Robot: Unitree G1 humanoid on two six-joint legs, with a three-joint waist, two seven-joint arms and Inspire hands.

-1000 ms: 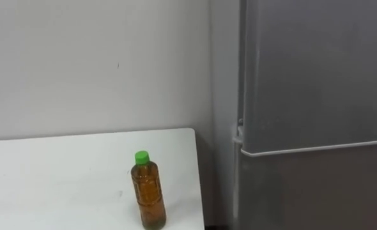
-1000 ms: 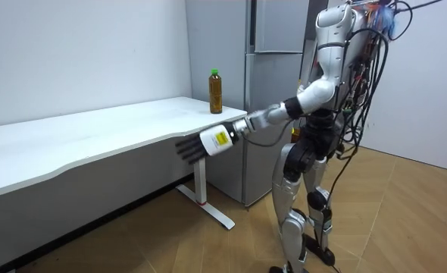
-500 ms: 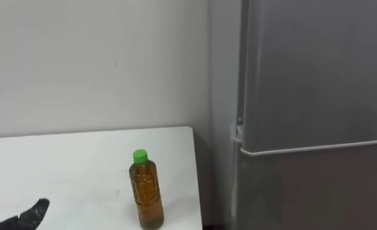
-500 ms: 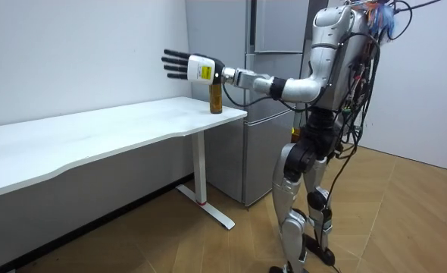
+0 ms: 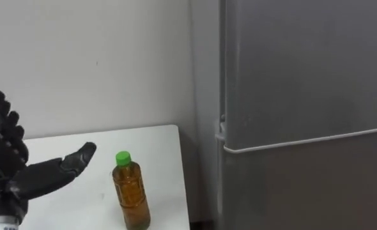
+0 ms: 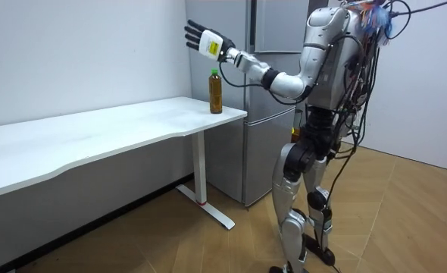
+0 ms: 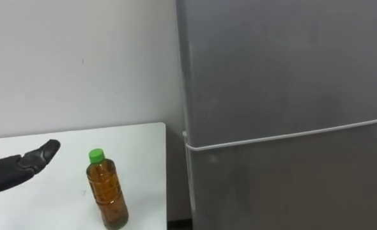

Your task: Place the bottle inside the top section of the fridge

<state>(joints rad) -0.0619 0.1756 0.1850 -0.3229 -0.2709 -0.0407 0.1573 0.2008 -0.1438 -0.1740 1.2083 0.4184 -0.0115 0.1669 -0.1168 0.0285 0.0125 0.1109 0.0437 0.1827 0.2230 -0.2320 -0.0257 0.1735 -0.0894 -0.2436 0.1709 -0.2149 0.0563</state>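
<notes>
- L hand (image 5: 13, 176) fingers (image 5: 0, 118): straight, spread apart, pointing up. Thumb (image 5: 80, 155) sticks out twd the bottle (image 5: 131, 199). Nothing held, nothing touched.
- Vs 0.5 s ago: only a fingertip showed at the eye view's lower-left corner then; now palm and fingers stand up the left edge.
- Room view: L hand (image 6: 206, 42) was at about bottle height in front of the bottle (image 6: 216, 92); now it's raised above the cap level, arm stretched up and out. 1 s ago it was lower than the tabletop edge.
- Bottle hasn't moved on the table (image 6: 95, 133). The sideways slide in the eye views is the camera's own.
- Gap betw. thumb tip and bottle is clear; hand is just beside it, not in contact.
- Bottle look: clear plastic, amber-brown liquid nearly to the neck, green screw cap (image 5: 123, 158), upright.
- Bottle pos.: on the white table (image 5: 61, 144), near its right end, close to the edge next to the fridge (image 5: 303, 76).
- Fridge: grey, both doors closed, seam (image 5: 303, 139) betw. upper and lower door at about cap height in the eye view.
- Robot stands in front of the fridge, at the table's end.
</notes>
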